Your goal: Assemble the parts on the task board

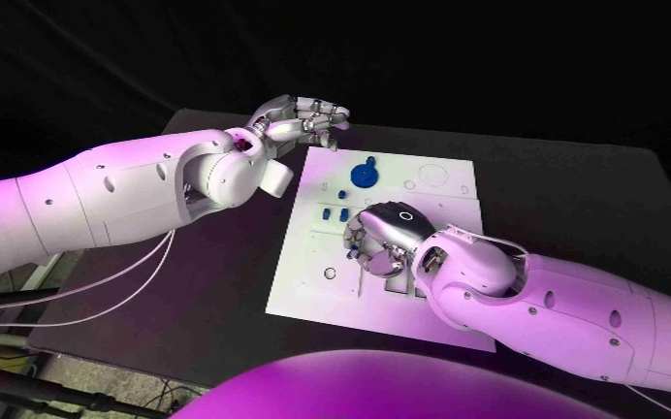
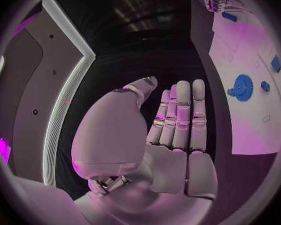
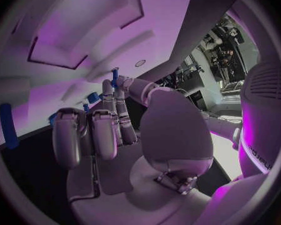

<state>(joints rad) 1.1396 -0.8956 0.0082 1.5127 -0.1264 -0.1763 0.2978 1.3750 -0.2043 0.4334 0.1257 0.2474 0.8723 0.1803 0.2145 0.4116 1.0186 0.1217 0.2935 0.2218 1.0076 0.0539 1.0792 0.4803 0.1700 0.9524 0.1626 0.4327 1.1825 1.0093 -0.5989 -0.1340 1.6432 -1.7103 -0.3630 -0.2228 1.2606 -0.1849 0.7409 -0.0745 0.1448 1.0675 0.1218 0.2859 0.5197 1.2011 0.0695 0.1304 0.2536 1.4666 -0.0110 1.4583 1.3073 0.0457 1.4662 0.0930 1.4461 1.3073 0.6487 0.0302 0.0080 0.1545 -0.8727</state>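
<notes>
Task board, right hand over parts

You've got a black table on a near-black backdrop — nothing readable behind it. Off its near-left corner, pale floor with thin cables trailing across. The right wrist view catches cluttered room gear (too blurred to name) — magenta light overall.
</notes>
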